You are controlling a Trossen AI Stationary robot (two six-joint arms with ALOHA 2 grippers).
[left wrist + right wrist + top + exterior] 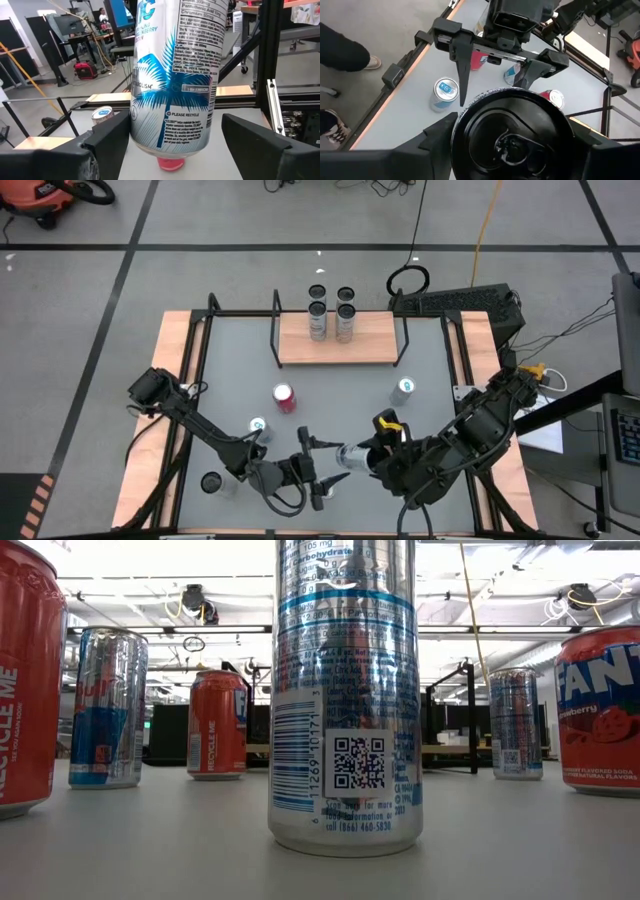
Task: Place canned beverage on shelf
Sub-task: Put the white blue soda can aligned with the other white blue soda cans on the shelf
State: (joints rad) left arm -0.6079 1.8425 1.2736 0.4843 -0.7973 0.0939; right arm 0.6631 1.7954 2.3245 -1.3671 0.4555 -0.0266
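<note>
high view: shelf at the table's far edge with four cans standing on it. right gripper near the front middle, pinching a silver can held sideways. left gripper just beside it, fingers spread around the can's other end.

low view: tall silver can up close, red and silver cans behind.

left wrist view: white-and-blue can between spread fingers, apparently not touching.

right wrist view: fingers clamped on the can's dark top.
</note>
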